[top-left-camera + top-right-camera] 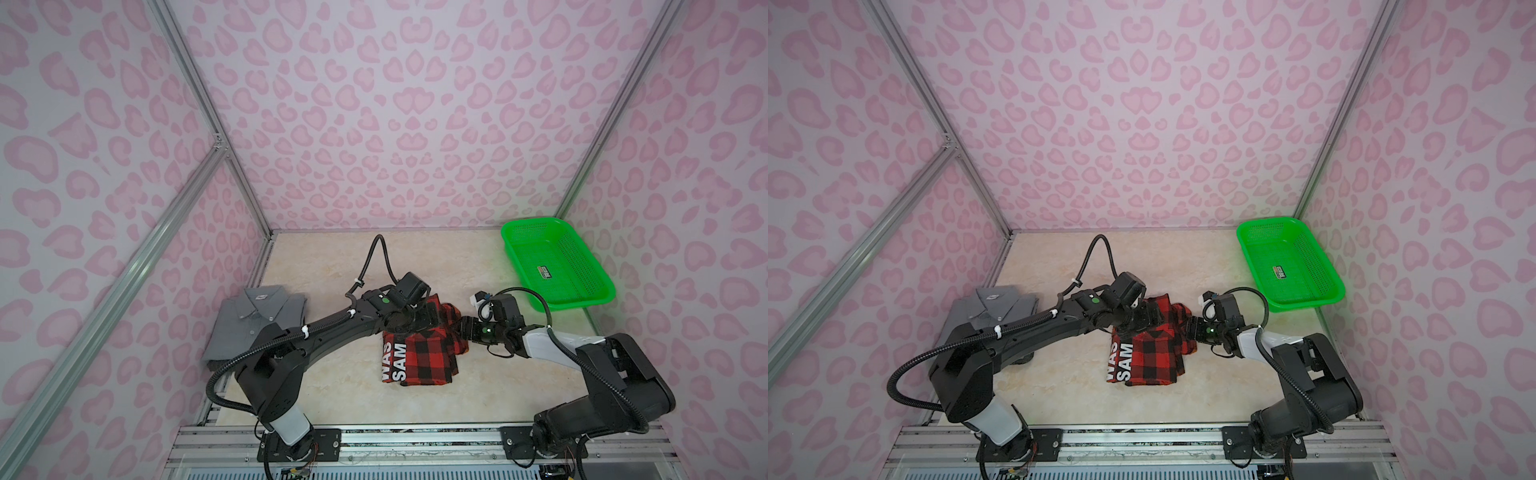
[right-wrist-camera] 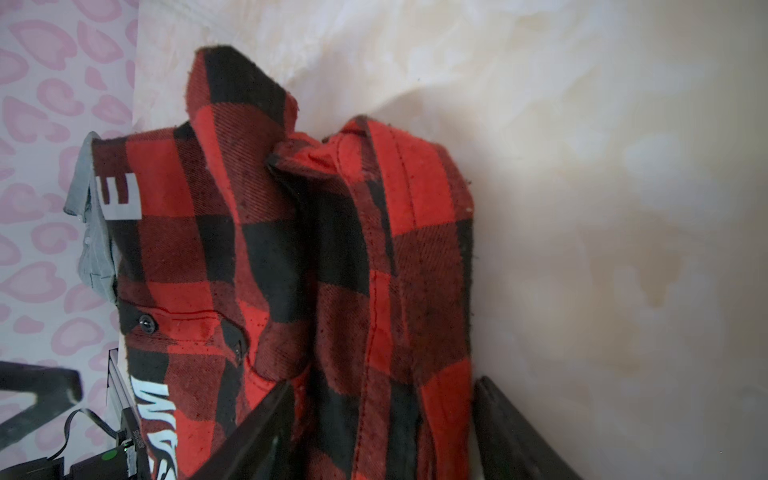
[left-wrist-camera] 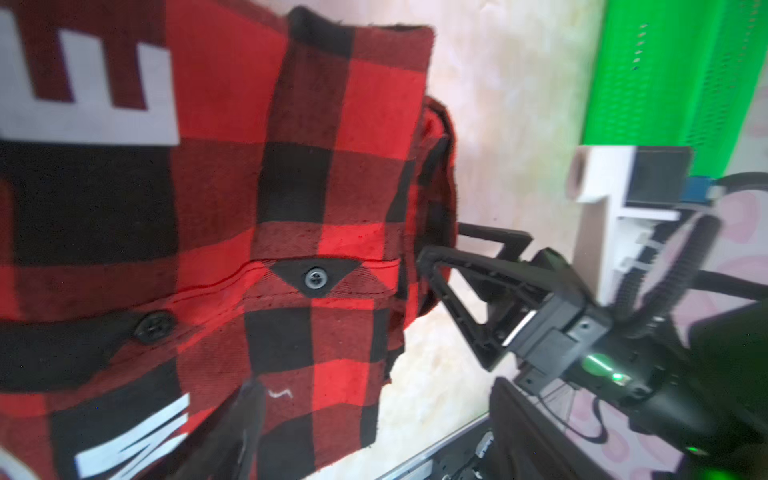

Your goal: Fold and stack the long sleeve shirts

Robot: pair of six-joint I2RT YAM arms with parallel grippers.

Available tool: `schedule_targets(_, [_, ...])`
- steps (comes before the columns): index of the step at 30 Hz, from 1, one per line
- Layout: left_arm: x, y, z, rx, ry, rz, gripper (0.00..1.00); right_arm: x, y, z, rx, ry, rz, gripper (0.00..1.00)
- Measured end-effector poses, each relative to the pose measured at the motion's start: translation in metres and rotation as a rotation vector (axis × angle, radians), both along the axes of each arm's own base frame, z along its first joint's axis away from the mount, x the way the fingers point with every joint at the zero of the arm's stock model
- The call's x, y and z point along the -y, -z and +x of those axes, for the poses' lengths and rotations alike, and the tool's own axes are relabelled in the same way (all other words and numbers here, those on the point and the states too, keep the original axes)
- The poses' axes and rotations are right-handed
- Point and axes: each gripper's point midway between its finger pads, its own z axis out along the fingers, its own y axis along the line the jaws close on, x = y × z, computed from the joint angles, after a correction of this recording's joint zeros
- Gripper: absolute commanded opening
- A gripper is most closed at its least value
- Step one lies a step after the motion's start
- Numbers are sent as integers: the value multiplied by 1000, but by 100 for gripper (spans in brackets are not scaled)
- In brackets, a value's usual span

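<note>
The basket (image 1: 513, 232) (image 1: 1246, 232) sits at the 2 o'clock corner of the table (image 1: 332, 266). A small sticker (image 1: 544, 272) lies on its floor.

The plaid shirt (image 1: 419, 353) (image 1: 1152, 353) lies mid-table. The grey shirt (image 1: 253, 320) (image 1: 988, 309) lies apart from it at its 9 o'clock.

Both top views show white letters (image 1: 399, 368) reading WAS and SAM along the plaid shirt's 9 o'clock edge, and a white neck label (image 1: 261, 296) on the grey shirt. The wrist views show only parts of those letters. Both wrist views show a buttoned pocket flap (image 3: 316, 277). The right wrist view alone shows the plaid collar (image 2: 241, 83) standing up.

The plaid shirt has large red-and-black checks and is folded to a rough rectangle, with cloth bunched thick along its 3 o'clock side. The grey shirt is folded flat, collar at 12 o'clock.

The left claw (image 1: 422, 318) hangs over the plaid shirt's 12 o'clock end, jaws spread wide and holding nothing; one finger (image 3: 247, 415) shows blurred above the cloth. The right claw (image 1: 462, 328) (image 3: 440, 241) (image 2: 382, 384) is open around the bunched side, a finger on each side and cloth filling the gap.
</note>
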Motion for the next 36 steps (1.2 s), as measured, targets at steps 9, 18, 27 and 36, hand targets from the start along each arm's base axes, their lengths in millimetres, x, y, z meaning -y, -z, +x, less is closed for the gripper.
schedule_targets(9, [-24, 71, -29, -130, 27, 130, 81, -23, 1, -10, 62, -73, 48, 69])
schedule_targets(18, [-17, 81, -33, -115, 28, 110, 80, -45, 0, -19, 91, -114, 98, 69])
schedule_targets(27, [-13, 81, -32, -107, 28, 91, 79, -52, 7, -14, 81, -98, 74, 37])
schedule_targets(36, [-9, 54, -32, -82, 36, 44, 88, -35, 4, -10, 47, -42, -49, 0])
